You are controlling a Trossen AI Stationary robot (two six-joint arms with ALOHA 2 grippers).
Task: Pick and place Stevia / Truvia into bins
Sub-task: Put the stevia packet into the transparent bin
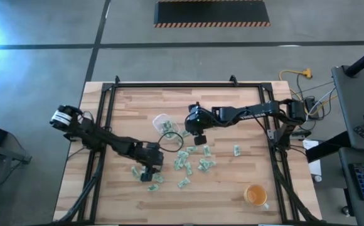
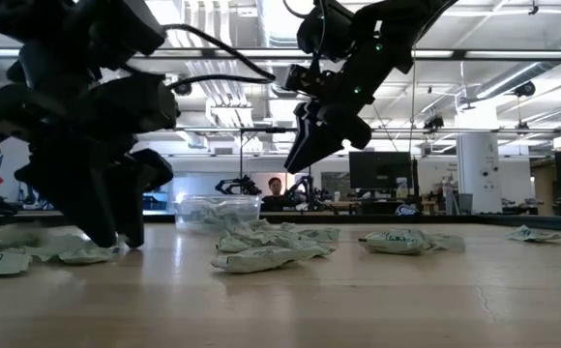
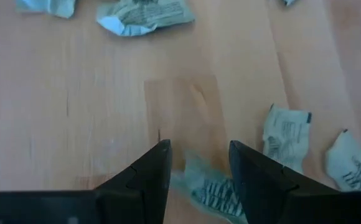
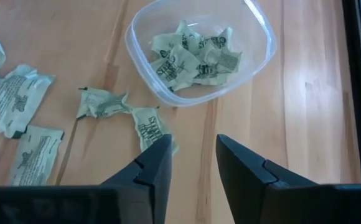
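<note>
Mostly crinkly paper packets point(image 1: 191, 164) on wood table point(image 1: 232, 194); round-cornered clear tub point(image 4: 199, 53).

The overhead camera is looking straight down on the whole desk point(image 1: 232, 182) from well above, while the low camera is sitting at desk-top height, facing level across it into the room behind. Each wrist camera is peering closely past its own jaws at the wood, and the clear tub point(image 4: 199, 53) is showing in the right wrist, overhead and low views alike.
</note>
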